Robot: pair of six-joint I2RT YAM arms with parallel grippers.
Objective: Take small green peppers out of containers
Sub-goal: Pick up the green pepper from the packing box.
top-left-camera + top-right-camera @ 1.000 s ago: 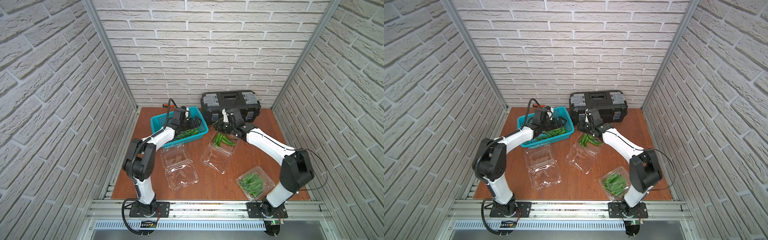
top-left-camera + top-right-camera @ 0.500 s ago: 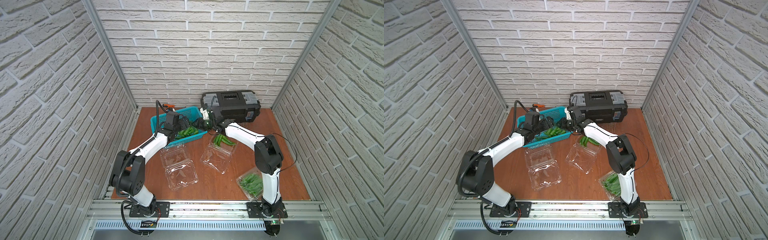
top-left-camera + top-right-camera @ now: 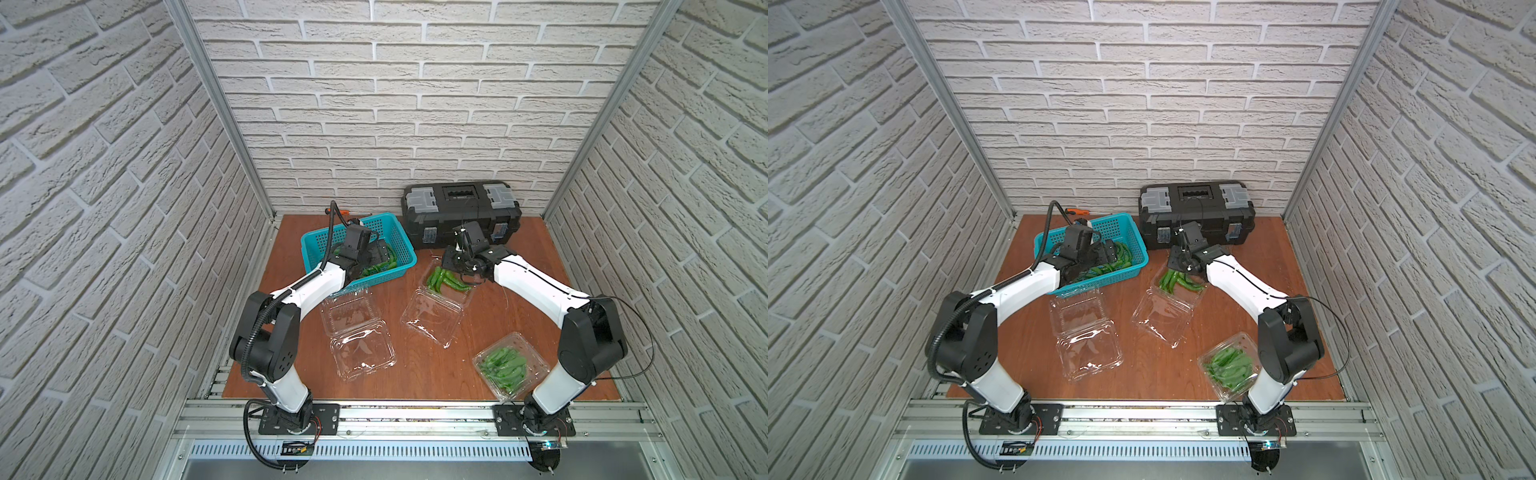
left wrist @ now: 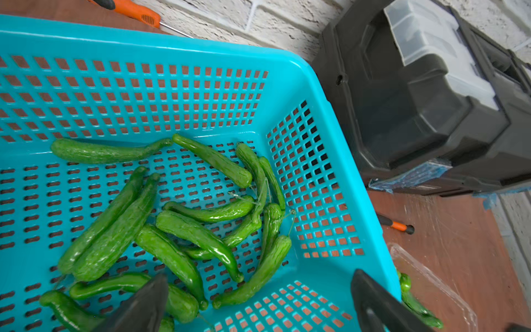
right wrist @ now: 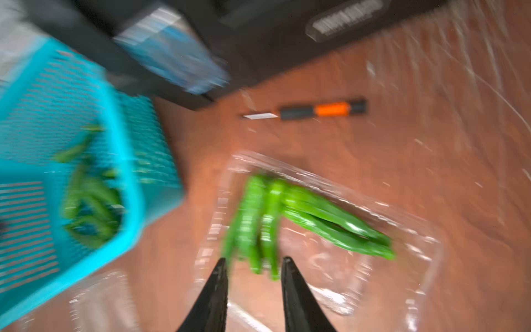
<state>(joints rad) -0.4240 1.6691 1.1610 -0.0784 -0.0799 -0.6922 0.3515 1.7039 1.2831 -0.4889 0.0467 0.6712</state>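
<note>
Hovering over teal basket [image 4: 143, 115]: left hand [image 4: 258, 276] released | beside basket, above clamshell [image 3: 432, 320] peppers [image 5: 316, 218]: right hand [image 5: 255, 258] released, empty

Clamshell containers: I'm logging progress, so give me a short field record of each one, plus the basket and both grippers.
left container: open, empty
middle container: open, a few peppers in its far half
near-right container: many peppers inside, lid looks shut
basket: teal, loose peppers on its floor
left gripper: open, empty, over the basket
right gripper: open, empty, just above the middle container's peppers
</note>
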